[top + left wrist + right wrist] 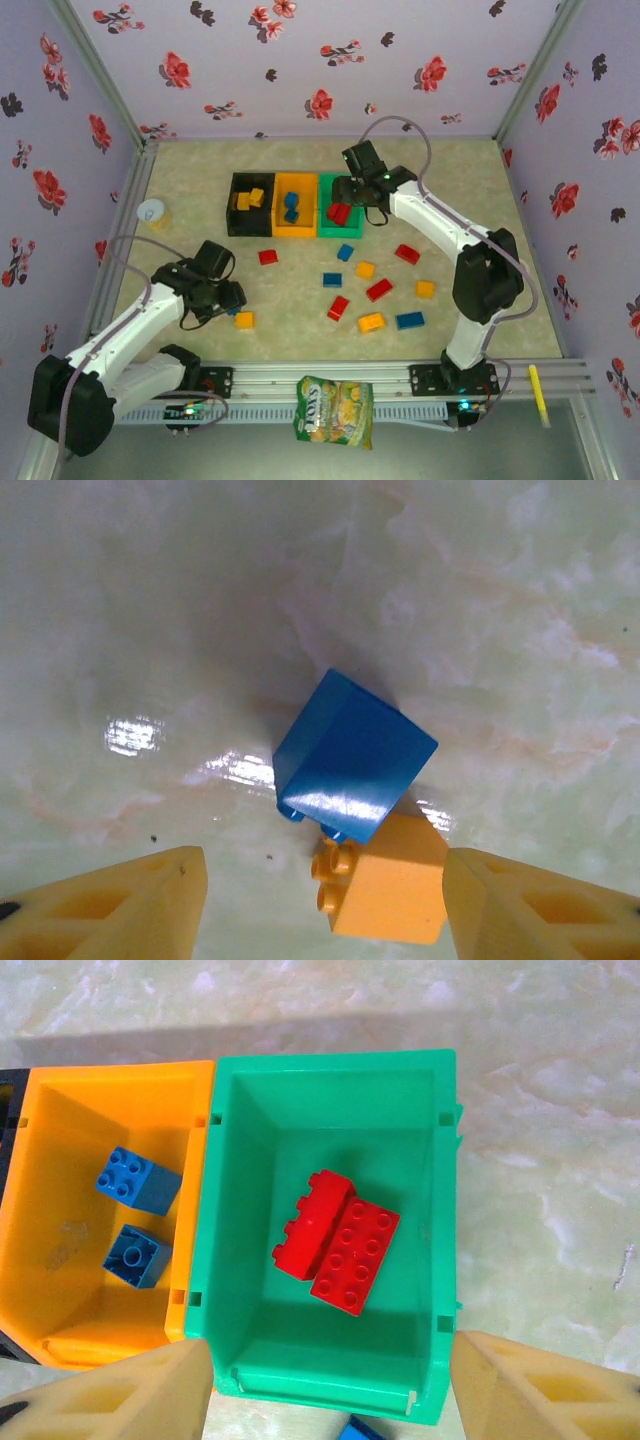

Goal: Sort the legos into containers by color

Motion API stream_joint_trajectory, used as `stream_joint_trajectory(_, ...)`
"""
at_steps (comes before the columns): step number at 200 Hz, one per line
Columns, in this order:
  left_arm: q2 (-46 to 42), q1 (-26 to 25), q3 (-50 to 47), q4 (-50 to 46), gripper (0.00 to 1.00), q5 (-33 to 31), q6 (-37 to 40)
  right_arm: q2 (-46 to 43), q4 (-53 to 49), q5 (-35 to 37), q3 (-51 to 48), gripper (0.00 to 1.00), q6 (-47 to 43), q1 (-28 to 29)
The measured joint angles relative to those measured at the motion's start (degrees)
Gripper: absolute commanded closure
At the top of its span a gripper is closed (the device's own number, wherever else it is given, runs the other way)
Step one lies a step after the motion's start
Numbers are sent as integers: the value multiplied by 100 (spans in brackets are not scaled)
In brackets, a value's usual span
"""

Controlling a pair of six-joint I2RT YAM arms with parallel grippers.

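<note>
Seen from above, three glossy square plastic containers (296,176) stand joined in a row. The black bin (250,232) holds yellow legos (248,199), the orange bin (295,234) blue ones (291,207), the green bin (340,233) red ones (339,212). Loose bricks (379,290) dot the marbled table (190,250).

At the left wrist, the left gripper (322,880) is spread and empty, flanking a smooth blue brick (352,755) tilted against a studded yellow-orange brick (390,888).

At the right wrist, the right gripper (330,1365) hangs parted above the green bin, where two studded red bricks touch.

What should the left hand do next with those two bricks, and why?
Probably lower the left hand and close on the blue brick. The hand's fingers stand open and empty on either side of it, and the yellow-orange brick touches it, so go gently.
</note>
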Motion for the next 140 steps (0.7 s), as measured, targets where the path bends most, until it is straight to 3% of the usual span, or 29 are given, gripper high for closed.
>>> stream_joint_trajectory(140,866,-339,-260,909,42,-168,828,-81,-46,116,0,32,-2,-2)
